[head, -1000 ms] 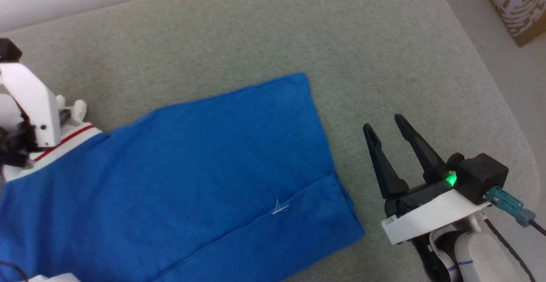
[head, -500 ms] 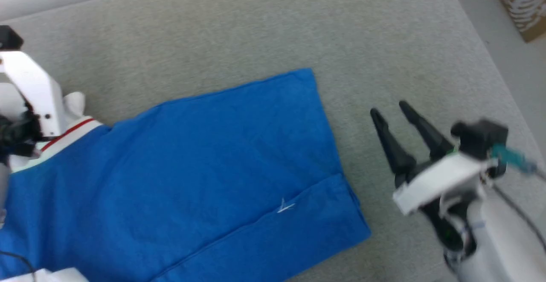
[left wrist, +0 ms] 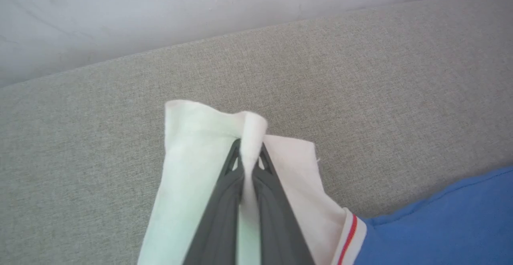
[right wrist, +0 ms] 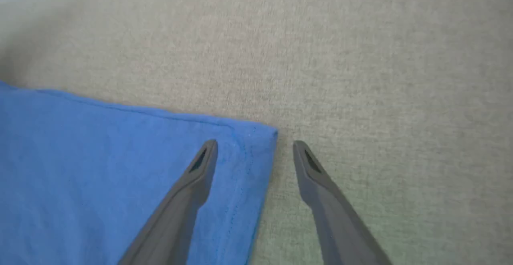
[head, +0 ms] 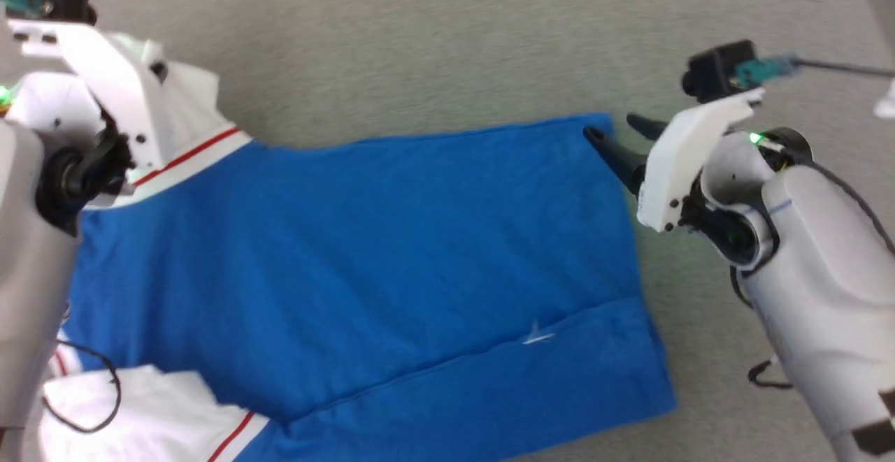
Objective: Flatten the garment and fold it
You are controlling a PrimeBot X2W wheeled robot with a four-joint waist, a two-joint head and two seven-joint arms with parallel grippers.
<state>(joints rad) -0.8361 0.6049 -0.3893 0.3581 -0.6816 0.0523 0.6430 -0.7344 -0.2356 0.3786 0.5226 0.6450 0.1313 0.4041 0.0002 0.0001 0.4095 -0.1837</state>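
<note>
Two pale forearms are stretched away from the robot, one on each side of a blue shirt (head: 363, 252) that is laid out flat on a grey cushion (head: 419, 42). On the left, the wrist is bent over the shirt's far sleeve (left wrist: 188, 177). The left gripper (left wrist: 250, 152) is pressed together on a raised fold of that white cloth, which is pinched between the two dark fingers (left wrist: 220, 209). On the right, the right gripper (right wrist: 255, 144) is held spread at the shirt's far right corner. One finger is placed over the blue cloth and the other over the bare cushion, with the shirt's edge between them. Whether either tip is touching cannot be told.

The shirt is stretched sideways across the cushion. Nearest the robot, at the lower left, a near sleeve (head: 161, 406) in white is seen, edged with a red stripe. A long crease is drawn across the near part of the blue body, and a small white logo (head: 538, 337) is set on it. The rest of the body is shown smooth, with only faint wrinkles. Red-and-white trim (left wrist: 350, 233) is seen where the far sleeve meets the blue. Beyond the cushion's far edge, a pale wall (left wrist: 200, 16) is seen.
</note>
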